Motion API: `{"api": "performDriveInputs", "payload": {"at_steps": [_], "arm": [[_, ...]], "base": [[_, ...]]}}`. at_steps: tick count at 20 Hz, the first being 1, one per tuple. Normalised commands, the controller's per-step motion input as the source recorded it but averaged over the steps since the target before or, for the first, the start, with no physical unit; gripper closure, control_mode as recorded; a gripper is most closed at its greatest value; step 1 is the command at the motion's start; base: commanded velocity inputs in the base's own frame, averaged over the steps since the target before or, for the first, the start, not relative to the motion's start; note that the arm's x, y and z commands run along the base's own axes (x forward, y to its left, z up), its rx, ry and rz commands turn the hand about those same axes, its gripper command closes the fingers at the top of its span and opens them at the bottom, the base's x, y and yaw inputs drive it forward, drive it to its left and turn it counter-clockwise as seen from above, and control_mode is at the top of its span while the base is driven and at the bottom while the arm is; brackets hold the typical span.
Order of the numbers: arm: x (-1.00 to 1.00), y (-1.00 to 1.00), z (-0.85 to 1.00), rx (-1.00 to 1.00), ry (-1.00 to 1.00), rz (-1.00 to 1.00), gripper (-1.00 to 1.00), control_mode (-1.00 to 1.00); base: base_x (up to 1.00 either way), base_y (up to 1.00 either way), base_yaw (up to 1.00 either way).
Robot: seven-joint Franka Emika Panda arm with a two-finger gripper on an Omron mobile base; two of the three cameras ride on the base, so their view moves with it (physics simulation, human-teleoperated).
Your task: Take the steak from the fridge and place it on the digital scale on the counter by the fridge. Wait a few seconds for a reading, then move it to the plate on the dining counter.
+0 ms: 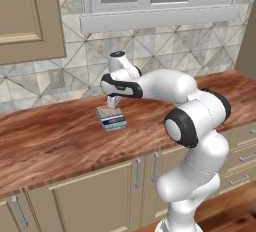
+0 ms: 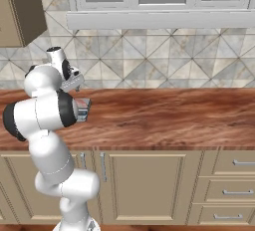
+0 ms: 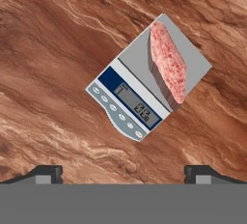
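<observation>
The pinkish-red steak (image 3: 168, 62) lies flat on the grey digital scale (image 3: 147, 87), slantwise across the plate with one end near its dark display strip, which shows a reading. The scale (image 1: 111, 118) rests on the reddish-brown counter (image 1: 50, 136) near the tiled wall. My gripper (image 3: 123, 171) hangs open straight above the scale, with its fingertips (image 3: 46, 172) spread wide and nothing between them. In the left base view the gripper (image 1: 114, 101) points down just over the scale. From the right base view my own arm hides most of the scale (image 2: 82, 109).
Beige cabinet doors (image 1: 100, 191) with slim handles run under the counter, and drawers (image 2: 234, 175) lie to the right. A tiled backsplash (image 2: 149, 65) and a window sill (image 1: 160, 18) rise behind. A wall cabinet (image 1: 27, 16) hangs at the upper left.
</observation>
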Motion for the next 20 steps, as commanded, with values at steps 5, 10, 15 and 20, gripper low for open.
{"api": "performDriveInputs", "payload": {"at_steps": [5,10,15,20], "arm": [[0.00,0.00,0.00,0.00,0.00,0.00,-1.00,-1.00],[0.00,0.00,0.00,0.00,0.00,0.00,-1.00,-1.00],[0.00,0.00,0.00,0.00,0.00,0.00,-1.00,-1.00],[0.00,0.00,0.00,0.00,0.00,0.00,-1.00,-1.00]], "base": [[0.00,0.00,0.00],[0.00,0.00,0.00],[0.00,0.00,0.00],[0.00,0.00,0.00]]}}
